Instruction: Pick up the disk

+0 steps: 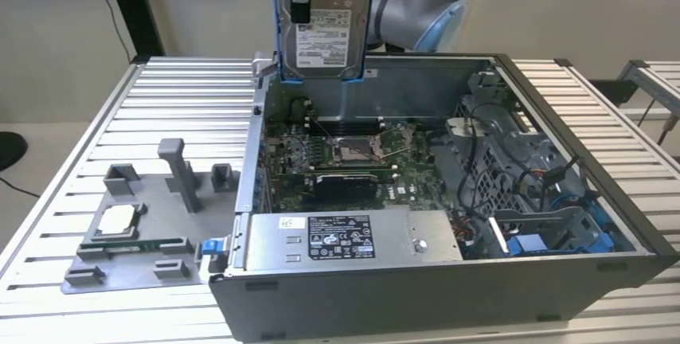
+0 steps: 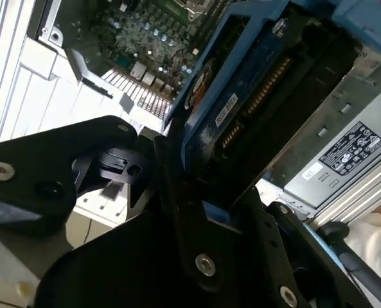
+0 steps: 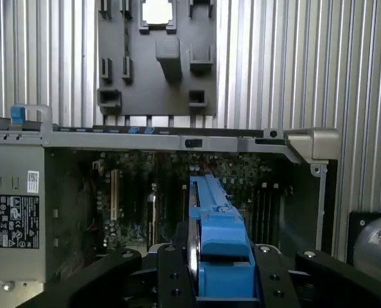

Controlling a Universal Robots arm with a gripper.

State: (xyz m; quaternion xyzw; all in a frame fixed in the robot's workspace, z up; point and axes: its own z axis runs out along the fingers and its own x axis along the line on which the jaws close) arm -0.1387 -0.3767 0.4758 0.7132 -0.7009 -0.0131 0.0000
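**One disk clamped in the gripper, held above the open case**

Both fingers (image 3: 174,277) of the gripper (image 3: 221,282) are closed against the disk (image 1: 331,33), one on each broad face. I see this plainly in the first wrist view, where the black finger bodies flank the blue bracket (image 3: 219,240) on the drive's edge. In the second wrist view the same bracket and the drive's circuit-board side (image 2: 241,109) sit wedged between the black gripper parts.

In the exterior view the disk hangs upright. Its white label faces the camera, and a black finger lies over the upper part of that face. The drive's lower edge is level with the rear wall of the computer case (image 1: 574,280), towards the exterior view's left. The first wrist view looks down past the drive onto the motherboard (image 1: 351,161), so I place the disk over the board and above it.

The arm (image 1: 420,1) stands behind the drive, at the back of the case.

Inside the case, the power supply (image 1: 340,236) with its black label lies along the near wall. A blue drive cage (image 1: 542,240) sits at the exterior view's right.

Beside the case, on the exterior view's left, a grey fixture tray (image 1: 159,201) rests on the slatted aluminium table (image 1: 181,97). A square silver CPU chip (image 1: 119,218) is seated in it.
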